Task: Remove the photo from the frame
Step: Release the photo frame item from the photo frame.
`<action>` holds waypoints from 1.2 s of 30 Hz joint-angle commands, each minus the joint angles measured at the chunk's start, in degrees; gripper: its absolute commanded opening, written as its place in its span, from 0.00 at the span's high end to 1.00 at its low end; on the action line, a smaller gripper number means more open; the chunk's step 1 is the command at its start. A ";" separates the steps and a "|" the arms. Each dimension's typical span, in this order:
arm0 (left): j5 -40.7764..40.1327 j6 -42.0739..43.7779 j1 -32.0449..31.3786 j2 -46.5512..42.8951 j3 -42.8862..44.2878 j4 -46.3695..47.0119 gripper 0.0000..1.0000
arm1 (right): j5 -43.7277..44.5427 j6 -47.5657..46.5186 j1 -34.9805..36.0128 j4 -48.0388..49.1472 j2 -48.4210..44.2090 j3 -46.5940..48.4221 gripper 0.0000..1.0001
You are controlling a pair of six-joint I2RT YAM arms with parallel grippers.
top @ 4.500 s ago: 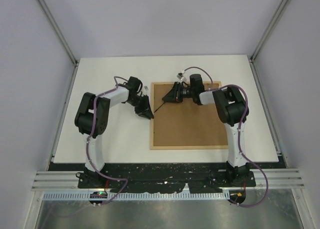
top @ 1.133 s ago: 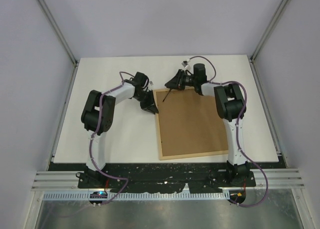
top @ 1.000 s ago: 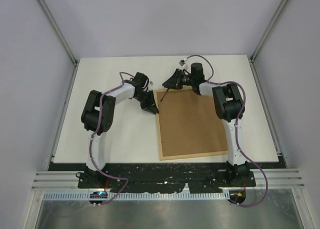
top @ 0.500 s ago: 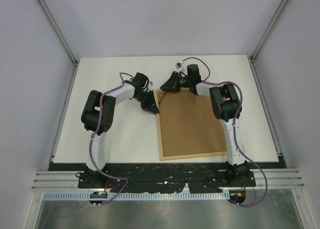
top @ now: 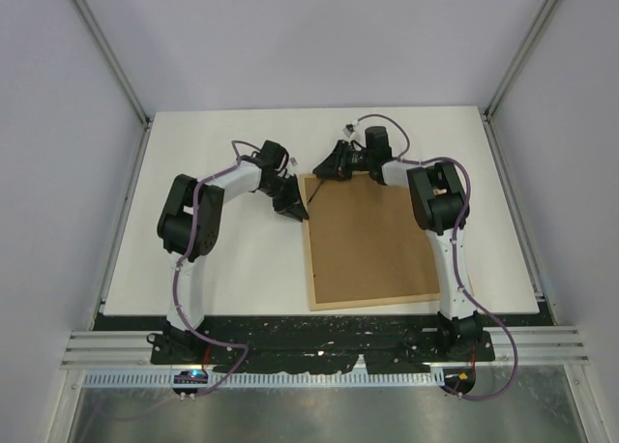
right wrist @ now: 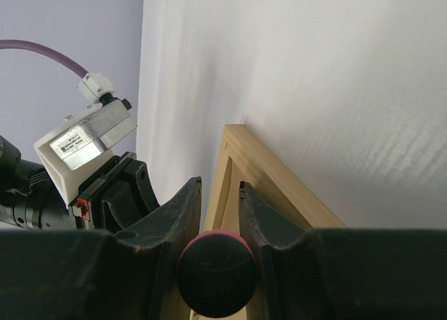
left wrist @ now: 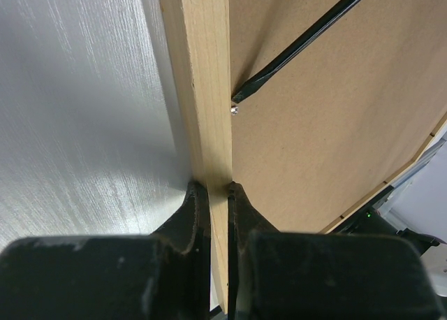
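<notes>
Frame back-up on the table, both claws at its far-left corner

Large rectangular frame [top: 368, 245] of thin light wood strips lies flat on the white table [top: 222, 259], right of centre, with its brown fibreboard back facing up. It is turned slightly, so the far-left corner sits nearest the two claws. The photo cannot be seen in any view.

The left claw [left wrist: 211, 191] is closed on the frame's left wooden strip close to that far corner, one finger on the outer side against the table and the other on the inner side over the fibreboard.

The right claw [right wrist: 220, 187] hangs just beyond the far strip of the frame, by the same corner, and grips a small red-handled screwdriver [left wrist: 307, 37]. The thin dark shaft slants down and to the left across the fibreboard. Its tip rests at the inner edge of the left strip, just beside a tiny shiny metal pin [left wrist: 234, 110], a little farther along the strip than the left claw's fingers
</notes>
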 commanded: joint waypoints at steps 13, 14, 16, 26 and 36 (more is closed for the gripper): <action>-0.74 0.36 -0.75 0.26 -1.01 -1.61 1.00 | 1.49 4.43 -1.03 5.51 -2.99 -3.60 0.92; -0.73 0.27 -0.75 0.17 -1.01 -1.52 1.00 | 1.32 4.87 -0.85 6.38 -2.90 -3.69 0.92; -0.73 0.18 -0.84 0.17 -1.28 -1.43 1.00 | 1.31 5.14 -0.15 6.22 -2.55 -3.17 0.92; -0.82 0.01 -0.75 -0.01 -1.54 -1.34 1.00 | 1.58 4.00 1.52 5.16 -1.67 -3.07 0.92; -0.82 -0.52 -0.75 -0.01 -1.54 -1.26 1.00 | 2.98 7.33 2.75 9.19 -2.28 -9.30 0.92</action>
